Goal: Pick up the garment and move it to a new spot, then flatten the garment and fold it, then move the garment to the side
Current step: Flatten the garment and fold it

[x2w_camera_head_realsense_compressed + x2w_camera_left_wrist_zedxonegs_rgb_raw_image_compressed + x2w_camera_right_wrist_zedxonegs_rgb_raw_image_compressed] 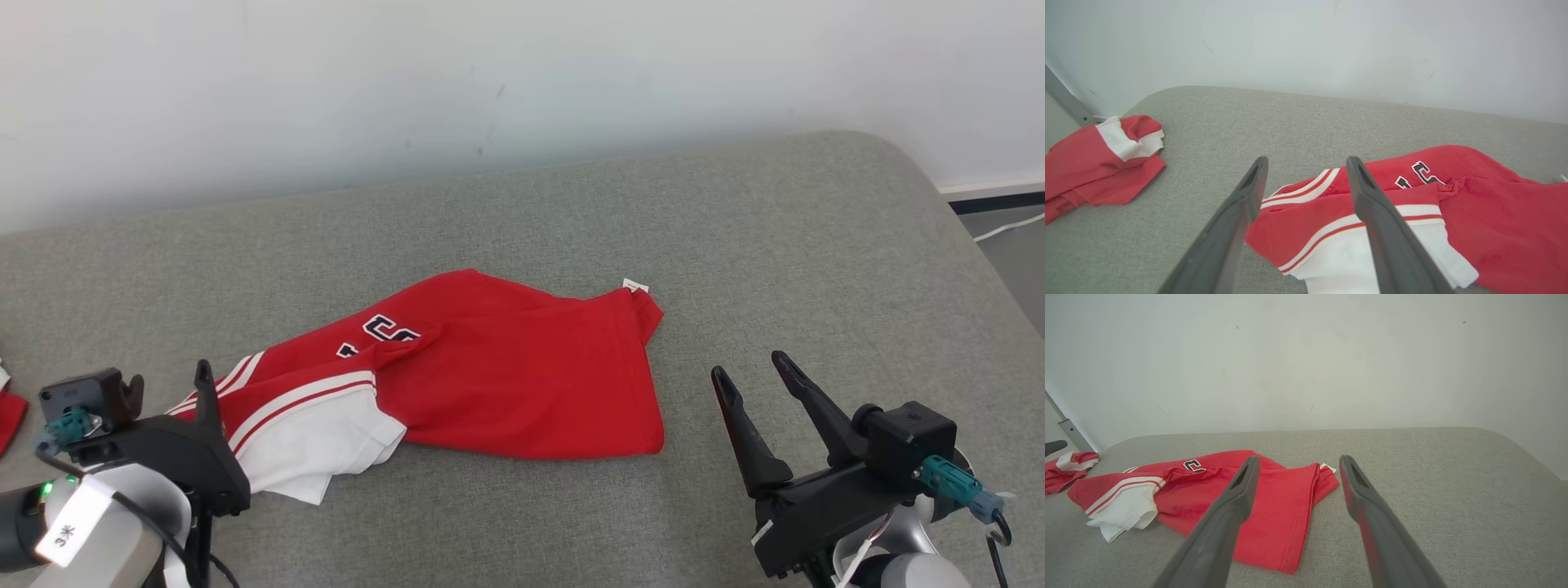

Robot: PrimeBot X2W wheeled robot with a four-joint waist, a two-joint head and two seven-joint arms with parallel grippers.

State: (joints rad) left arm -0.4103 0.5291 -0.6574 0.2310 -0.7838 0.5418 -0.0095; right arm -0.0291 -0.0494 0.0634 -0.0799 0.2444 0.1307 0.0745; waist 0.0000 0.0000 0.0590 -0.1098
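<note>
Jaws spread; left tool point(1308, 161), right tool point(749, 365) flank garment point(522, 384).

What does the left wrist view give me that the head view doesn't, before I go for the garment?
Left wrist view: the second red-and-white garment, bunched and cut off by the left edge, near a grey metal post. Head view: the open right gripper, clear of the red garment, and floor with a white cable. Both: that garment, crumpled on the grey cushion, its white striped sleeve nearest the open left gripper.
</note>
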